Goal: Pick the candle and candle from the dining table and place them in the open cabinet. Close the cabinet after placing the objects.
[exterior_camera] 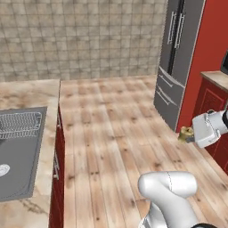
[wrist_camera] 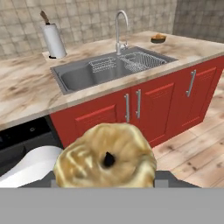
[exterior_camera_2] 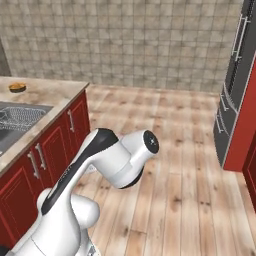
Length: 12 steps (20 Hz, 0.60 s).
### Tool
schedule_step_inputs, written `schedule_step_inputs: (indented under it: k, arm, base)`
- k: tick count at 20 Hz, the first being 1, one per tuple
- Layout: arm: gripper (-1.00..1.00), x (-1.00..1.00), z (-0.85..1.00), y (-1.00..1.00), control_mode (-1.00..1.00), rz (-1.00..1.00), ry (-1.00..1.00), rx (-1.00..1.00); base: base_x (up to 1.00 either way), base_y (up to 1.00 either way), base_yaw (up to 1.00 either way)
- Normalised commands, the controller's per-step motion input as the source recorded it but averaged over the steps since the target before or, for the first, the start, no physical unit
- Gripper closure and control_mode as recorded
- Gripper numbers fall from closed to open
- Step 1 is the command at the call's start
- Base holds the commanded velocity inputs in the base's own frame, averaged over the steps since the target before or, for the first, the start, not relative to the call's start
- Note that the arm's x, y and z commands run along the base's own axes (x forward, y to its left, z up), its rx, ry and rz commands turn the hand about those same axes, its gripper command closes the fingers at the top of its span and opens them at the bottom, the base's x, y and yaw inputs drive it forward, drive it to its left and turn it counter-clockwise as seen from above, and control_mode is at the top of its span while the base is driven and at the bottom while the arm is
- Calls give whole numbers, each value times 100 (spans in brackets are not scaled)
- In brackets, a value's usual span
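My gripper [exterior_camera: 186, 134] hangs at the right edge of the left base view, above the wooden floor, in front of the red cupboards. It is shut on a squat brass-gold candle [exterior_camera: 184, 132]. In the hand view this candle [wrist_camera: 105, 159] sits large at the bottom centre, its round top and dark wick facing the camera, and it hides the fingertips. The hand looks toward a marbled counter [wrist_camera: 26, 94] with red doors below it.
A steel sink [wrist_camera: 100, 72] with a faucet [wrist_camera: 120, 26] and dish rack is set in the counter. A paper-towel roll [wrist_camera: 53, 39] and a small bowl [wrist_camera: 158, 38] stand at its back. A grey fridge [exterior_camera: 176, 58] stands at the far right, with open wooden floor [exterior_camera: 111, 129] between.
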Motion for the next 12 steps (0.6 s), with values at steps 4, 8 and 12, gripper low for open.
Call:
schedule_step_inputs:
  k: [4, 8, 12]
  arm:
    - [100, 0, 0, 0, 100, 0, 0, 0]
    - [100, 0, 0, 0, 100, 0, 0, 0]
    - [100, 0, 0, 0, 100, 0, 0, 0]
  base:
    - [54, 0, 0]
    - [60, 0, 0]
    - [62, 0, -1]
